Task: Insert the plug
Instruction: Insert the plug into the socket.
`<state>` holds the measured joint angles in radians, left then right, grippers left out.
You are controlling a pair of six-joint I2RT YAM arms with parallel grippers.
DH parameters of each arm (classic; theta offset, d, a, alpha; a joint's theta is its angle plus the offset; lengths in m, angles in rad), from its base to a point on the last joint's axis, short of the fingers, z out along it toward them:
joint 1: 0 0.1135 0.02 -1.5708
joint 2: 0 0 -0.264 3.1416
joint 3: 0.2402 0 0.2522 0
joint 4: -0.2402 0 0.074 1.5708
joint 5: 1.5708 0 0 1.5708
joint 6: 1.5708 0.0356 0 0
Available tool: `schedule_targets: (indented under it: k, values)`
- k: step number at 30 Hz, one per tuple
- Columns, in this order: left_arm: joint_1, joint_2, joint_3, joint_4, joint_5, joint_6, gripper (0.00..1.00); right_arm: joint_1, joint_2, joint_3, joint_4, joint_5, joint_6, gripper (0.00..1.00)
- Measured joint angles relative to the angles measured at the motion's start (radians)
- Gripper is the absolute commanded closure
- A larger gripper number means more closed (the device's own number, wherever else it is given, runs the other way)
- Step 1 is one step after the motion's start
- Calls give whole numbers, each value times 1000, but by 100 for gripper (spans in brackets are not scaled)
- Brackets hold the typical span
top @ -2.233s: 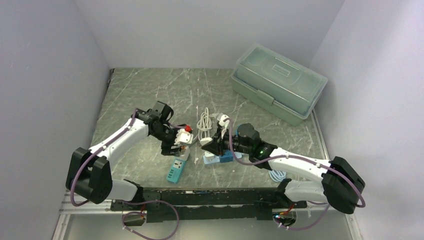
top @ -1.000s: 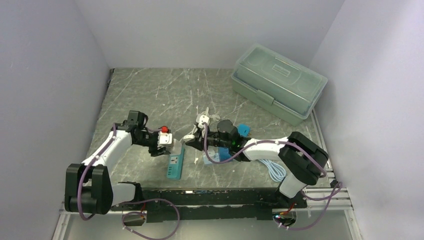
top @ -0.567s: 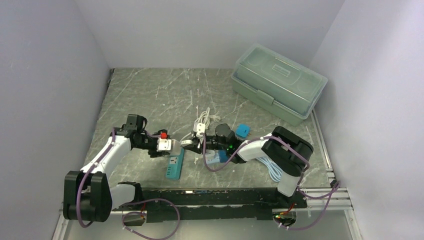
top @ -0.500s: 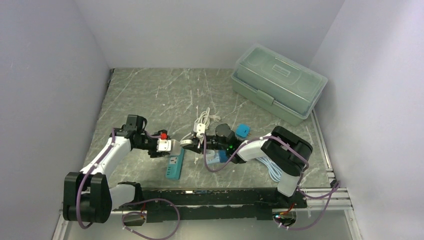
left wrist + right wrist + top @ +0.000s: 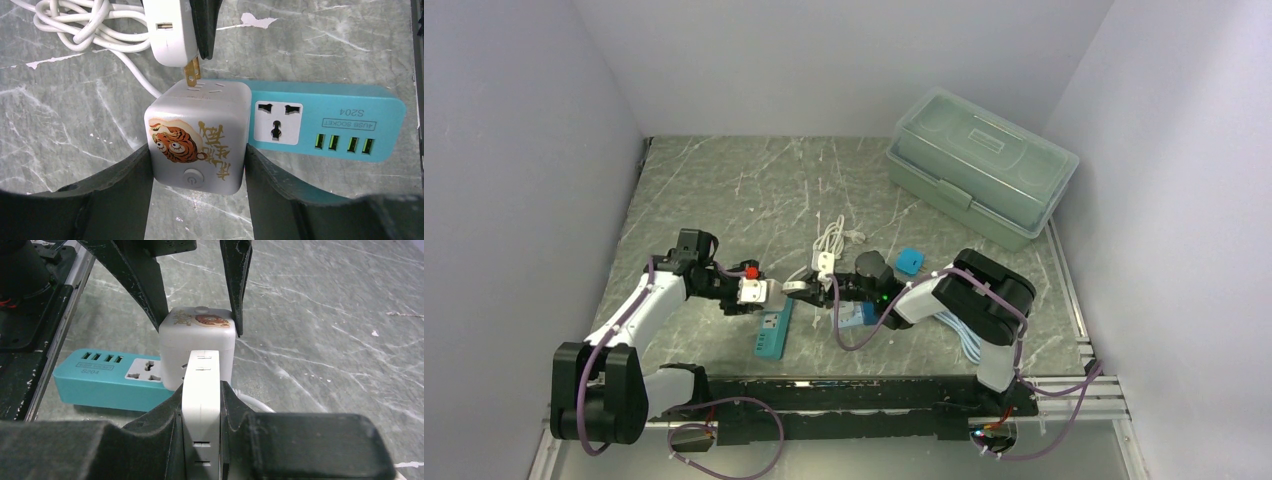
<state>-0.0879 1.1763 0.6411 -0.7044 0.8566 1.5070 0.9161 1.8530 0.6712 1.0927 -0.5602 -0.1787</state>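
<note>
A white cube socket (image 5: pixel 200 135) with a tiger picture sits clamped in my left gripper (image 5: pixel 197 167), just above the table. In the top view the cube (image 5: pixel 755 291) is left of centre. My right gripper (image 5: pixel 201 390) is shut on the flat white plug (image 5: pixel 201 405), also visible as the plug (image 5: pixel 167 35) in the left wrist view. Its brass prongs (image 5: pixel 192 75) point at the cube's slotted face and touch it at the slots. The plug body stands a little off the cube. In the top view the plug (image 5: pixel 799 286) is right beside the cube.
A teal power strip (image 5: pixel 325 120) lies under and beside the cube, near the front edge (image 5: pixel 773 335). The strip's coiled white cable (image 5: pixel 829 240) trails behind it. A green lidded toolbox (image 5: pixel 979 165) stands back right. A small blue block (image 5: pixel 909 261) and loose pale cable (image 5: pixel 969 340) lie by the right arm.
My right gripper has carried the plug left and down until its prongs meet the cube. The left gripper and cube have shifted a little left and down.
</note>
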Motion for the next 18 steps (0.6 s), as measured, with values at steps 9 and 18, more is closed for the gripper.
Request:
schedule_targets:
  k: [9,18]
  values:
    - [0,5,5,-5,0,1,60,0,1,-11,19,-17,-2,100]
    - [0,5,6,-8,-1,7,61,0,6,-11,23,-31,-1,100]
